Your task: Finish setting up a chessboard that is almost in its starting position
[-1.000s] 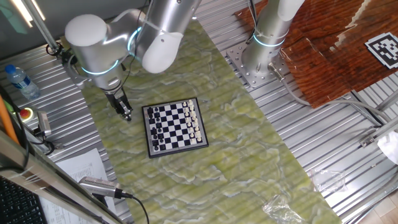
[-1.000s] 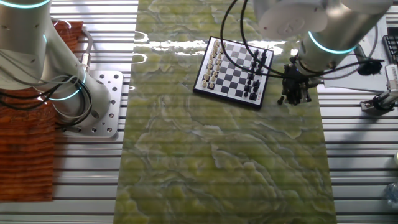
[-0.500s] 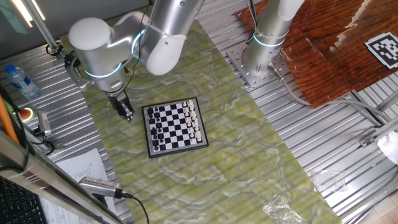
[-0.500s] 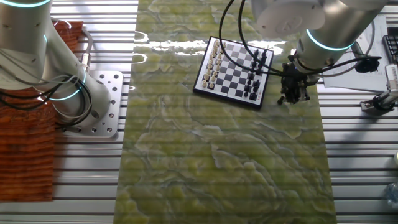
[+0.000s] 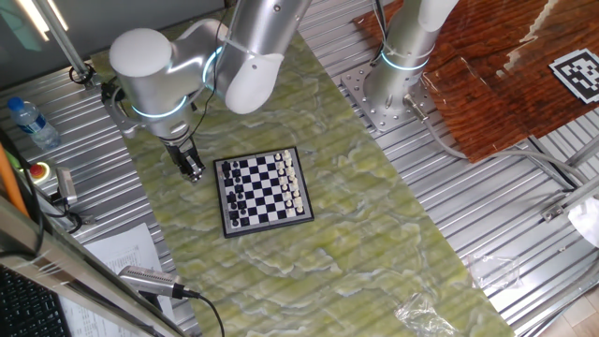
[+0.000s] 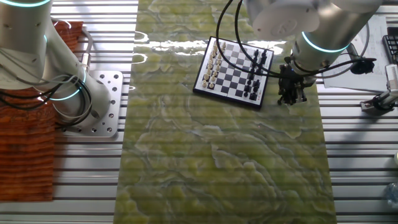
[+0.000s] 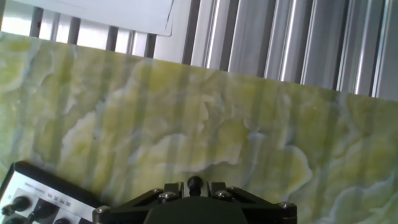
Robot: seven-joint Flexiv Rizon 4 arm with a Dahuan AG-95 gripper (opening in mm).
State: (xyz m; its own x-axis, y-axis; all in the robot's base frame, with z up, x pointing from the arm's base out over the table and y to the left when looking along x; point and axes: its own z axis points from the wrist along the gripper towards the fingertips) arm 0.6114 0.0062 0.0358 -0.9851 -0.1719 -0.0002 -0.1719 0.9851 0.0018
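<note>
The pincer (image 5: 193, 172) hangs just beside the chessboard (image 5: 264, 190).

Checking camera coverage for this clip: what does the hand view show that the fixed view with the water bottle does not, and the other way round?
Only the hand view shows the green mat up close, one dark corner of the chessboard and a small black piece right at the gripper; the fingers themselves are out of frame. Only the fixed view shows the whole chessboard with both rows of pieces, the gripper beside its black side, the arm, the bottle and a second arm's base. Both show mat, board and slatted metal table.
</note>
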